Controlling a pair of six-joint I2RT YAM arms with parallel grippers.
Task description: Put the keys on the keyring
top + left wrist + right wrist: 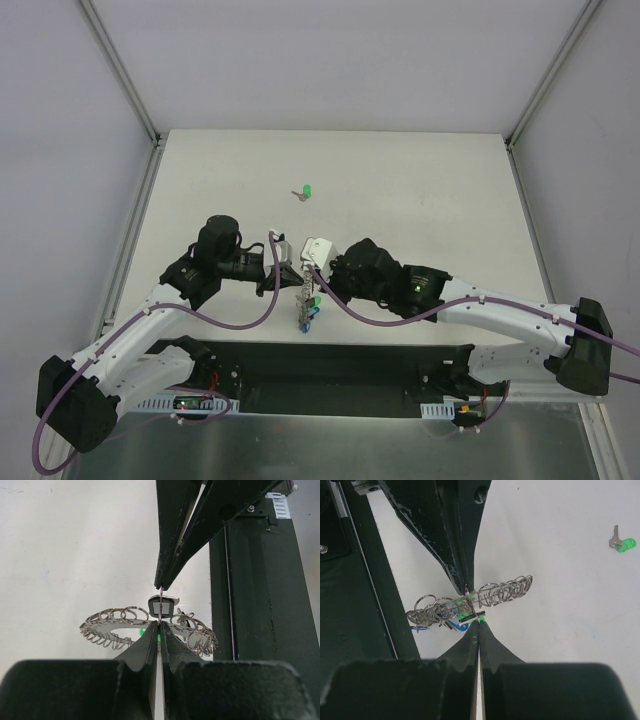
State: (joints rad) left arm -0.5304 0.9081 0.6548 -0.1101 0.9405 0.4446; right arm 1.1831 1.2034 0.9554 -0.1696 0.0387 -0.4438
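The grey keyring (303,306) hangs above the table's near edge, between both grippers. My left gripper (159,625) is shut on the keyring (107,625) at the foot of one small wire loop. My right gripper (479,622) is shut on the far end of that loop. A black key (167,604) hangs on the loop between the two tips. In the right wrist view the keyring (502,591) is edge-on, with the left gripper (466,591) above it, the black key (470,618) below, and a blue key (454,625) underneath. A loose green key (306,191) lies on the table.
The black base rail (340,365) runs along the near edge, just under the grippers. It shows as a dark bar (260,605) in the left wrist view and at the left (350,605) in the right wrist view. White enclosure walls stand round the table (420,180).
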